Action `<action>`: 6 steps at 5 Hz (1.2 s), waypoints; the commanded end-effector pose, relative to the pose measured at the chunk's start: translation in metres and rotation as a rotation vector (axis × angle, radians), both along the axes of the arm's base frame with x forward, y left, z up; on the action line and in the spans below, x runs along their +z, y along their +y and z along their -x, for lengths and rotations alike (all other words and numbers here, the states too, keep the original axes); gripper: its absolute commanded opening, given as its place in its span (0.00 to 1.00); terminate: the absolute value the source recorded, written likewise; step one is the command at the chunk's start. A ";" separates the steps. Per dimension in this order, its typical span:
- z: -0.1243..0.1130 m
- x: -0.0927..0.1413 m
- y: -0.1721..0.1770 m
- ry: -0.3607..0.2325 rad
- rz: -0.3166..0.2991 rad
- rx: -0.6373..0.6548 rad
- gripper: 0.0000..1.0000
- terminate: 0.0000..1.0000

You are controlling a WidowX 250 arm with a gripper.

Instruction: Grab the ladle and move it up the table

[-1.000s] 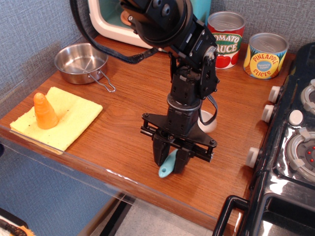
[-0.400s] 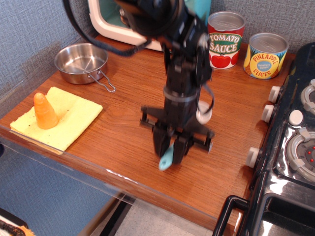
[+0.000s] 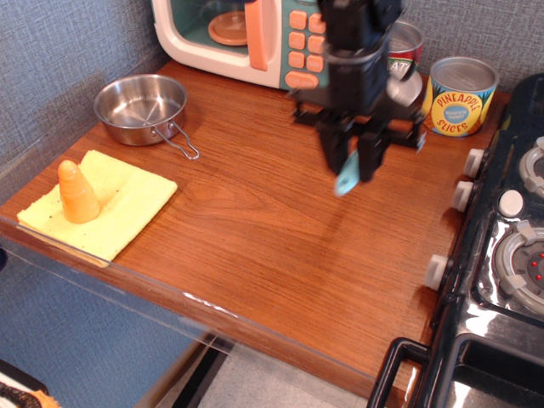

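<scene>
Starting at the clear plastic front edge, the table (image 3: 229,246) lies bare across its middle, with a yellow cloth (image 3: 106,202) and an orange cone (image 3: 76,192) at the near left corner and the black toy stove (image 3: 501,255) along the right. Farther back, a steel pan (image 3: 140,106) sits at the left, well apart from the action. Toward the rear right, the gripper (image 3: 350,166) hangs above the wood with its fingers clamped on the ladle (image 3: 347,180); the light blue handle end pokes out below the jaws, and a pale rounded shape by the arm's right side looks like the bowl, though blur makes that uncertain. The ladle appears lifted clear of the surface, near the far end of the table, just in front of the toy microwave (image 3: 246,38), the tomato sauce can (image 3: 406,51) and the pineapple can (image 3: 459,95). To finish well, I judge the arm should descend slowly and straight, keeping the bowl side away from the cans, let the ladle touch the wood before releasing, and then rise vertically so the fingers do not drag the thin stem.
</scene>
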State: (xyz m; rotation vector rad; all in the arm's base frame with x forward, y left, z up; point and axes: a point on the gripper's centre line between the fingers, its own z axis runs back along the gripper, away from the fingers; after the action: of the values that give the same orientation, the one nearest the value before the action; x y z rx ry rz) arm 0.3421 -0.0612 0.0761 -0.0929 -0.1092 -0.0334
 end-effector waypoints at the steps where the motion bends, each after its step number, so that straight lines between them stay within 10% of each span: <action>1: -0.049 -0.020 -0.019 0.033 -0.057 0.008 0.00 0.00; 3: -0.059 -0.050 -0.005 0.127 -0.115 0.113 0.00 0.00; 4: -0.061 -0.053 -0.004 0.149 -0.129 0.116 1.00 0.00; 6: -0.059 -0.015 -0.005 0.030 -0.070 0.039 1.00 0.00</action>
State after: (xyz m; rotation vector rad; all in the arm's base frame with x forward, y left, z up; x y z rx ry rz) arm 0.3947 -0.0703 0.0332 -0.0122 -0.0057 -0.0040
